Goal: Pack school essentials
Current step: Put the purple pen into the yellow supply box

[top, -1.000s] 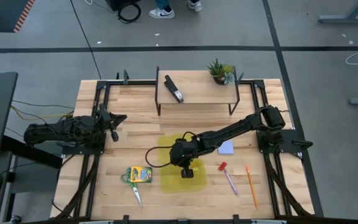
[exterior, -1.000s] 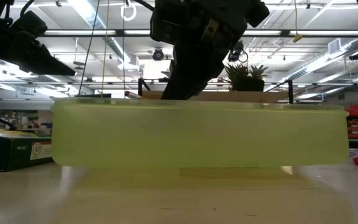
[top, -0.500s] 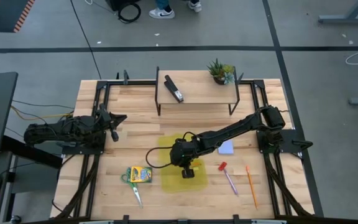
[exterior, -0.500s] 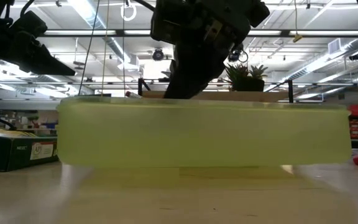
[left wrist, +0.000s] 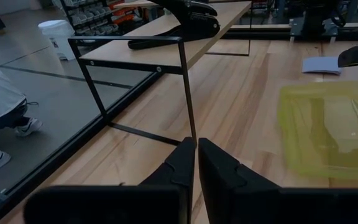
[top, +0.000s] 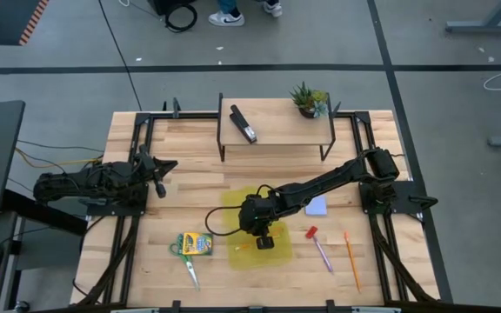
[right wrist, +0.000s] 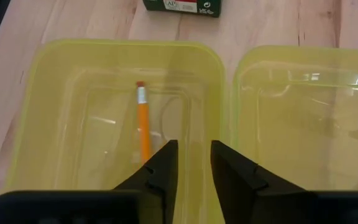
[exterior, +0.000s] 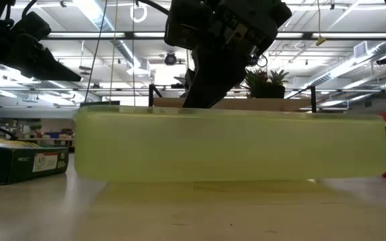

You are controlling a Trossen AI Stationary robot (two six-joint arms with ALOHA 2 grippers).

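An open yellow translucent case (top: 252, 213) lies flat on the table, its two halves side by side (right wrist: 123, 106). One orange pencil (right wrist: 143, 124) lies inside the near half. My right gripper (top: 263, 240) is open and points down over that half, beside the ridge between the halves (right wrist: 192, 163). The crayon box (top: 197, 243) sits on the green-handled scissors (top: 188, 268) to the case's left. The red piece (top: 310, 232), purple pen (top: 323, 255), another orange pencil (top: 351, 259) and the notepad (top: 317, 206) lie to its right. My left gripper (top: 159, 167) waits shut at the table's left. My right gripper comes at the case from above, pointing down, with its fingers (right wrist: 163, 167) low over the near half next to the ridge between the halves (right wrist: 225, 93). Whether a finger touches the case's wall or floor, I cannot tell.
A black-framed wooden shelf (top: 277, 130) at the far side carries the black stapler (top: 243, 124) and the potted plant (top: 308, 98). Black rails run along both table sides. Bare wood lies between my left gripper and the case.
The yellow case has slid a little toward the table's right, staying flat on the table. My right gripper has shifted the same way with it.
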